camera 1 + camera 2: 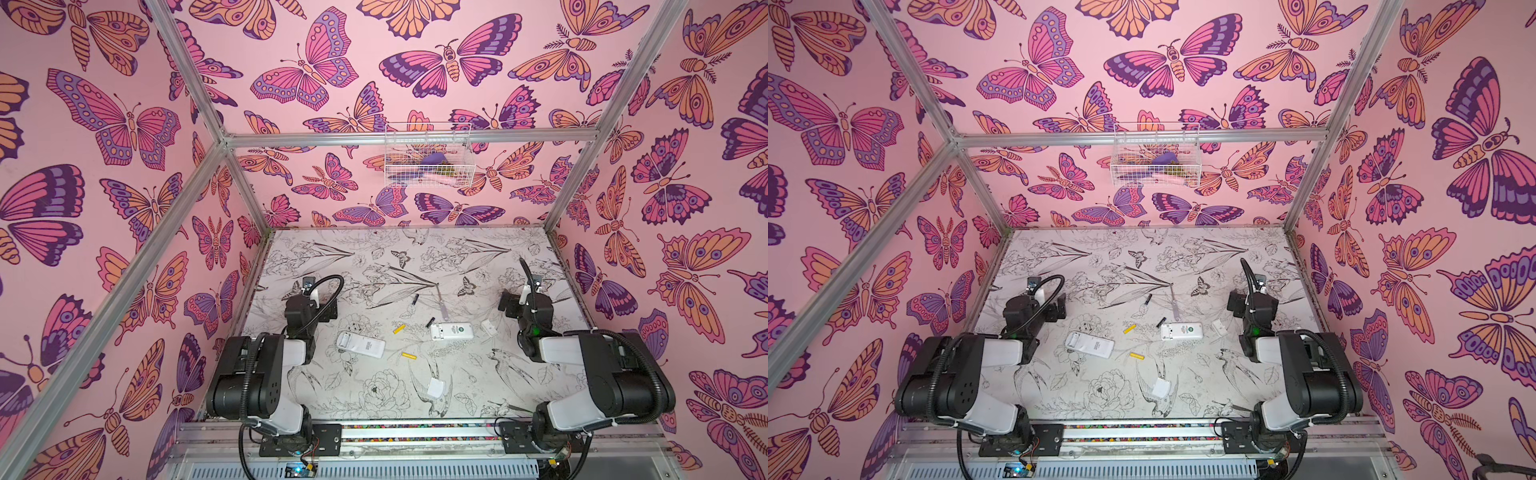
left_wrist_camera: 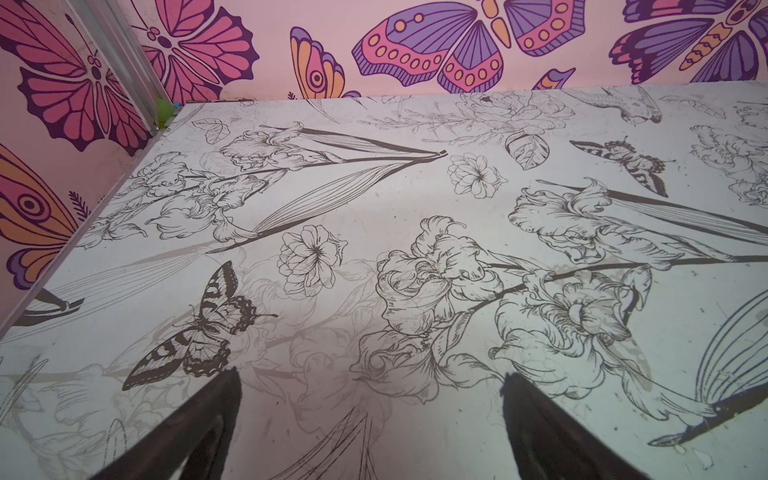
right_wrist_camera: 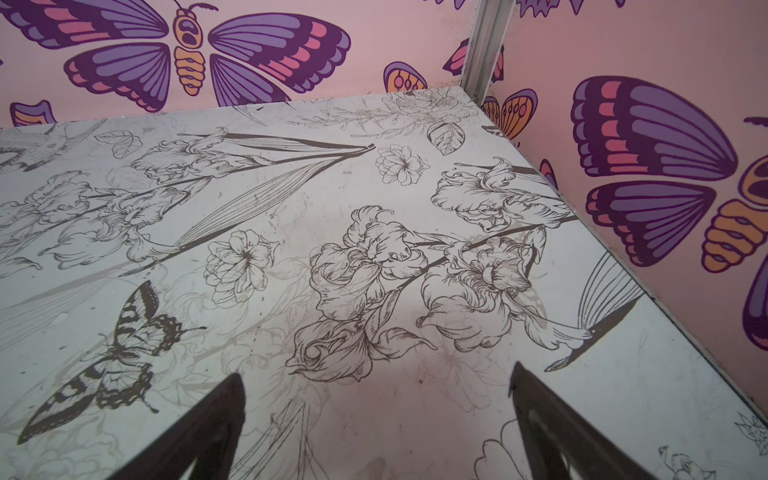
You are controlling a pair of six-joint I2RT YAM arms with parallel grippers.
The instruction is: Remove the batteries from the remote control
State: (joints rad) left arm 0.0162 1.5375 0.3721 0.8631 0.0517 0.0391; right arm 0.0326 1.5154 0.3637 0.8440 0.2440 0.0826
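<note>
Fingers of the left claw (image 2: 370,372) and the right claw (image 3: 378,370) are cut off by the wrist views' edges. Contents of the wire basket (image 1: 392,166) on the back wall are blurred beyond naming. On the bench (image 1: 478,374), print on the remote nearer the left edge (image 1: 360,345) and the remote nearer the right edge (image 1: 451,331) is too small to be read.

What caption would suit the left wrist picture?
Left gripper open over the flower-printed table, nothing between its jaws.

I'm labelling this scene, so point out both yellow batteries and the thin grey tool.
rear yellow battery (image 1: 399,329), in a top view, middle of its body.
front yellow battery (image 1: 408,356), in a top view, middle of its body.
thin grey tool (image 1: 441,305), in a top view, midway along its length.
</note>
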